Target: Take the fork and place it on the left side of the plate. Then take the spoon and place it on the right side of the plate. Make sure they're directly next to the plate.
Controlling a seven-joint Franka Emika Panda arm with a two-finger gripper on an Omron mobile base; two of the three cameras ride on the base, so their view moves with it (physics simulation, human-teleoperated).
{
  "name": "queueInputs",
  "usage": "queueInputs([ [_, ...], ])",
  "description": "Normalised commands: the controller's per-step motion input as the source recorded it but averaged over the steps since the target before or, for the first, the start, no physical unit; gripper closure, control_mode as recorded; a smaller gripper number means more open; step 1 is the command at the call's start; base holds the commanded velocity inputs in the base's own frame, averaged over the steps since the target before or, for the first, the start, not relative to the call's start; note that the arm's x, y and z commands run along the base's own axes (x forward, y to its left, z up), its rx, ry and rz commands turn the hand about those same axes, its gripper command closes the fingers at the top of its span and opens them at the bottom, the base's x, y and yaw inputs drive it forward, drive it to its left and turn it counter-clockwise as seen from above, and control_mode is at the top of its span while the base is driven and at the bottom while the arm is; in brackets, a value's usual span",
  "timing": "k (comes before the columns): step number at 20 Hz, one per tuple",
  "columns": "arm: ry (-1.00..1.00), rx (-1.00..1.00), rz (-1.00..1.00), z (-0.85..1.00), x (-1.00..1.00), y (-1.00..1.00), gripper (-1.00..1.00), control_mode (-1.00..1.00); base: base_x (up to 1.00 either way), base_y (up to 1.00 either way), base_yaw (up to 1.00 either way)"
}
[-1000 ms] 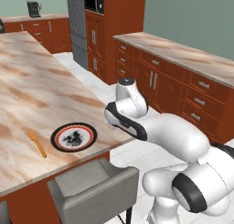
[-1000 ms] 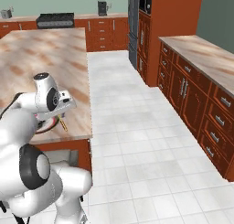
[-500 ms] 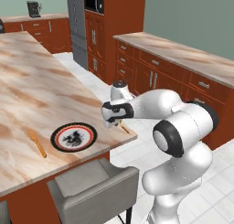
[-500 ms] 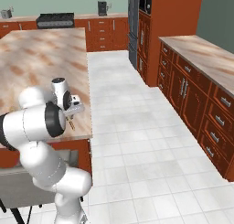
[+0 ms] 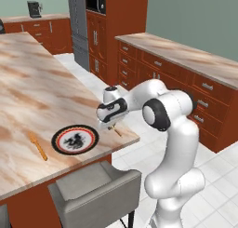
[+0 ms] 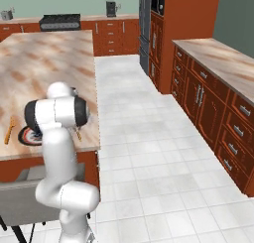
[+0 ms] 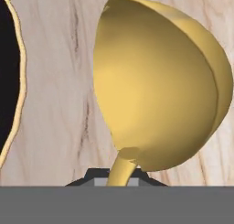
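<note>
The plate (image 5: 74, 139), black-rimmed with a red band and a black design on its white centre, lies near the counter's front edge. The orange fork (image 5: 38, 146) rests on the counter just left of it, also seen as the fork (image 6: 9, 130) beside the plate (image 6: 26, 137). My gripper (image 5: 110, 125) hangs low over the counter just right of the plate, shut on the spoon (image 5: 116, 130). In the hand view the spoon's yellow bowl (image 7: 155, 81) sits close over the marble, with the plate's rim (image 7: 9, 81) at the left. I cannot tell whether the spoon touches the counter.
The counter's front right corner (image 5: 135, 138) is close to the gripper. A grey chair (image 5: 93, 190) stands below the counter's front edge. Cabinets (image 5: 186, 78) run along the right wall across a tiled aisle (image 6: 144, 138).
The arm has changed its pose, the gripper staying low over the counter and shifting the spoon slightly left, beside the plate's right edge. Plate and fork have not moved.
</note>
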Motion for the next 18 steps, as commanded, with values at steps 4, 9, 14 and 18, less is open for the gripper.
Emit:
queueInputs([
  [4,0.14,0.00,-0.05,-0.41,0.65,0.28,1.00,-1.00,0.00,0.00,0.00],
  [9,0.10,0.00,-0.03,-0.48,0.39,0.20,1.00,-1.00,0.00,0.00,0.00],
  [14,0.06,0.00,-0.01,-0.25,0.11,0.09,-1.00,-1.00,0.00,0.00,0.00],
  [18,-0.02,0.00,-0.03,0.08,-0.49,0.00,-1.00,-1.00,0.00,0.00,0.00],
])
